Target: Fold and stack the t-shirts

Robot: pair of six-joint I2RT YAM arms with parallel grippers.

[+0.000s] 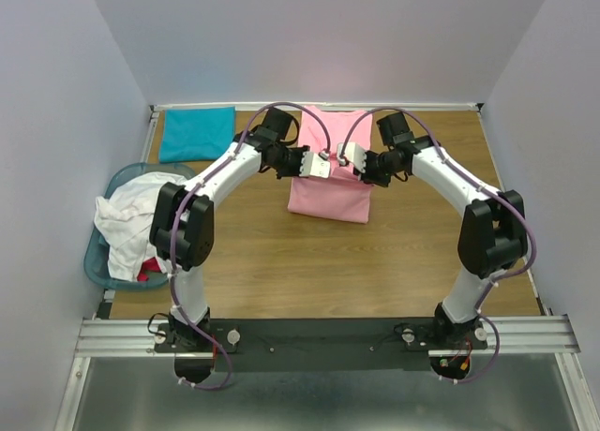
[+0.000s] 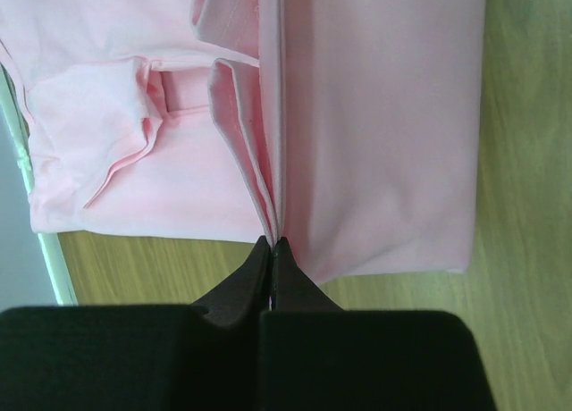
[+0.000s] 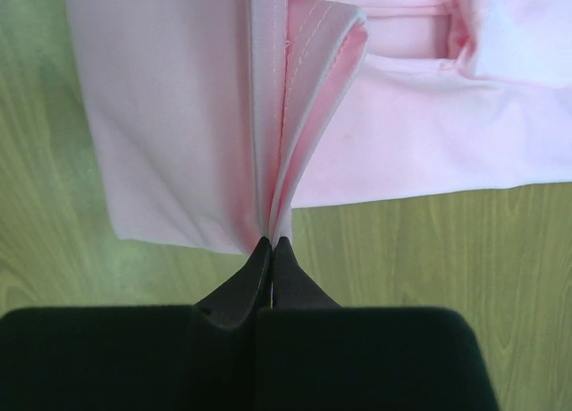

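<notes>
The teal t-shirt (image 1: 197, 133) lies folded at the surface's (image 1: 309, 262) far left corner; the pink t-shirt (image 1: 328, 192), far middle, is mid-fold, its doubled edge pinched in the closed left tool (image 2: 271, 241) and closed right tool (image 3: 271, 241). White t-shirts (image 1: 127, 220) sit crumpled in the basket (image 1: 120, 180); stacking looks not yet begun.

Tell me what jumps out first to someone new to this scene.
At far centre, the left gripper and right gripper each pinch a fold of the pink t-shirt. A folded teal t-shirt lies at the far left corner, and white t-shirts spill from the blue basket at the left edge.
</notes>
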